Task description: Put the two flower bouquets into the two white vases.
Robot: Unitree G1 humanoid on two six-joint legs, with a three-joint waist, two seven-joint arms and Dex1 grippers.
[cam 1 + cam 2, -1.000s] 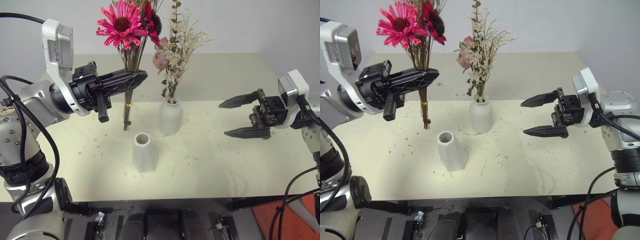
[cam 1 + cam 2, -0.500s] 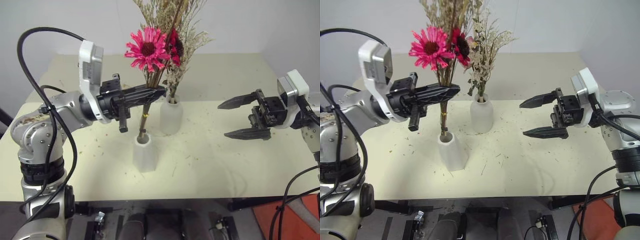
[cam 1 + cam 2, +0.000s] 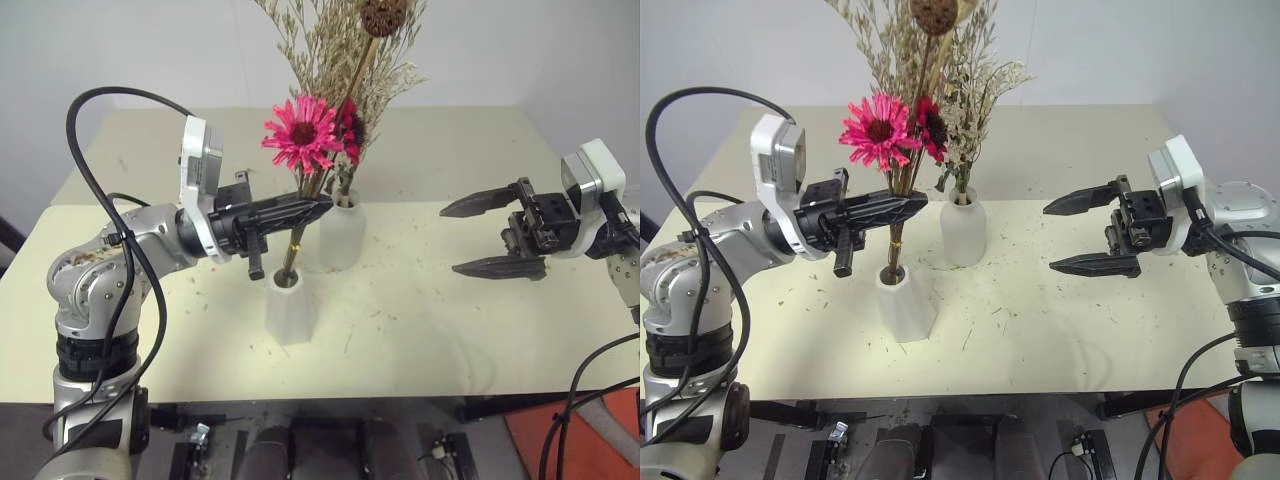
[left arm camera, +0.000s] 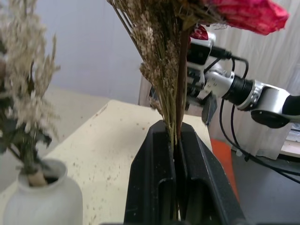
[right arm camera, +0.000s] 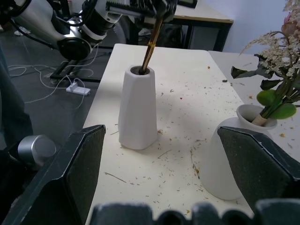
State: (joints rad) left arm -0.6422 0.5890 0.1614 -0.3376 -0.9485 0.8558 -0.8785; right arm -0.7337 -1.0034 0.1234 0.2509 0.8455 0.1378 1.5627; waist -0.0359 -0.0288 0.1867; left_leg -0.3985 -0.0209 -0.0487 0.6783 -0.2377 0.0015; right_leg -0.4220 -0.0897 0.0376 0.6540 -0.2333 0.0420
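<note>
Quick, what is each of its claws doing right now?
Left gripper: shut on the daisy bouquet, stems in the faceted vase.
Right gripper: open, holding nothing.

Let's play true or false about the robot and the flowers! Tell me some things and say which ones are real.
1. The left gripper is shut on the daisy bunch. True.
2. The daisy bunch's stems are in the faceted vase. True.
3. The round vase has no flowers in it. False: the rose bunch stands in it.
4. The right gripper holds a flower. False: it is open and holds nothing.
5. The faceted vase has tipped over. False: it stands upright on the table.
</note>
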